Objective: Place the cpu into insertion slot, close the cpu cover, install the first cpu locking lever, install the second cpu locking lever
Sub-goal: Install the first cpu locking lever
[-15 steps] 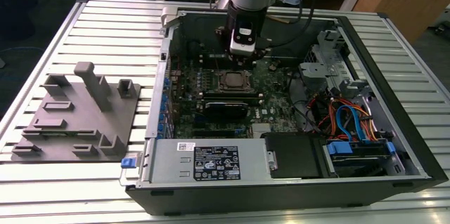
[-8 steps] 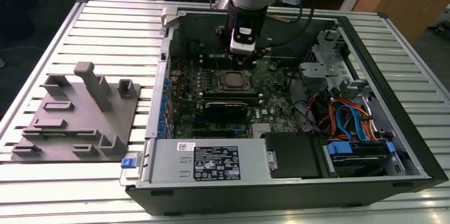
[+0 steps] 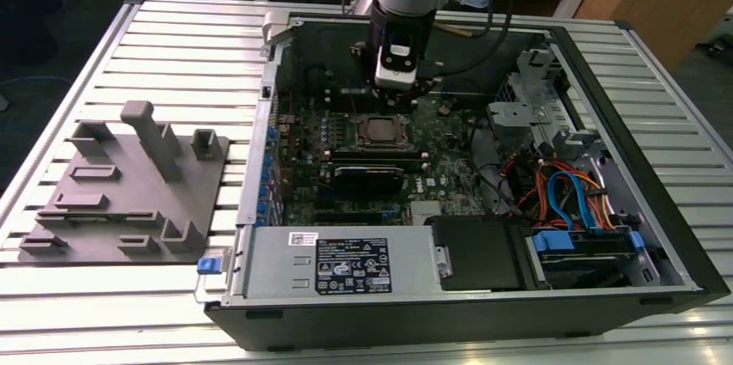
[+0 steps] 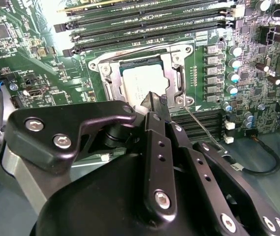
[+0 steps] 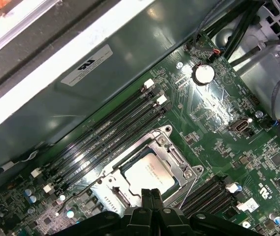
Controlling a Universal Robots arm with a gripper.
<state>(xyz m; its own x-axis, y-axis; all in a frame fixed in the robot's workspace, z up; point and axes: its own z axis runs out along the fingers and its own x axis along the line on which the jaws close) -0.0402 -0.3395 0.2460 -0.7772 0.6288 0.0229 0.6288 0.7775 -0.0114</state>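
The cpu [image 5: 148, 173] is topped with matt silvery-grey metal and framed by the brighter, polished metal of the cpu cover [image 5: 179, 164]. The circuit board [image 5: 213, 108] is coated glossy green; the gripper [image 5: 151, 194] is finished matt black.

1. A slatted metal table [image 3: 184, 39] carries everything here.
2. Toward the exterior view's right, the open case [image 3: 458, 318] sits on it.
3. Just beside that, on the left, a grey jig [image 3: 115, 210] lies flat.

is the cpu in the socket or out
In. In the second wrist view the cpu lies flat in the insertion slot, its silvery top framed by the cpu cover.
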